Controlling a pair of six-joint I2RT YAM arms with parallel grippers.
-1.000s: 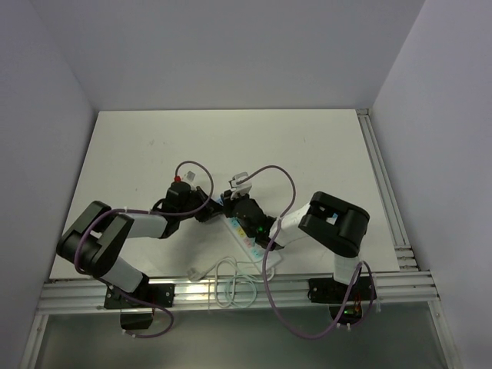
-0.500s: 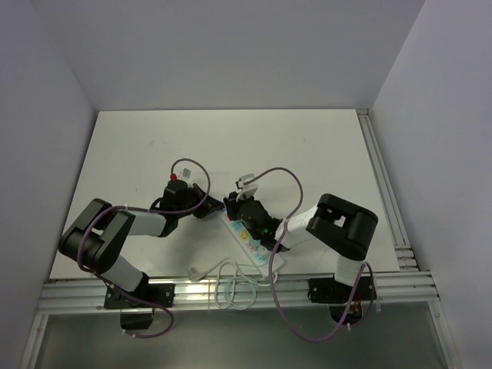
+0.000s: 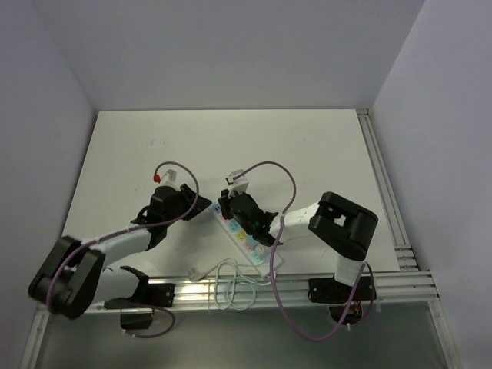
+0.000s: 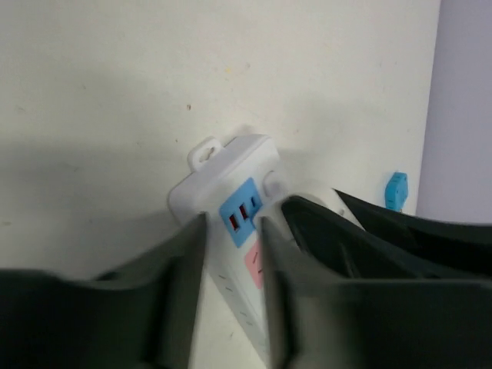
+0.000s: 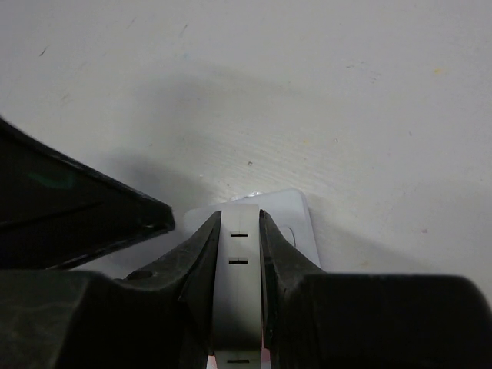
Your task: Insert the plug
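Observation:
A white power strip (image 3: 250, 242) with coloured socket panels lies slanted at the table's front centre. Its far end (image 4: 231, 173) carries a blue USB panel and a hanging tab. My right gripper (image 3: 232, 206) is shut on a white plug (image 5: 238, 261) that stands upright on the strip's far end (image 5: 296, 223). How deep it sits is hidden by the fingers (image 5: 196, 261). My left gripper (image 3: 197, 206) is just left of that end, open. In the left wrist view its fingers (image 4: 173, 292) straddle the strip's left edge, holding nothing.
A loose white cord (image 3: 234, 283) is coiled at the table's front edge, with a small white end piece (image 3: 196, 271) beside it. Aluminium rails run along the front (image 3: 254, 290) and the right side (image 3: 384, 192). Purple cables loop over both arms.
My left gripper has opened and drawn back to the left, away from the strip's end. The right gripper still clamps the plug.

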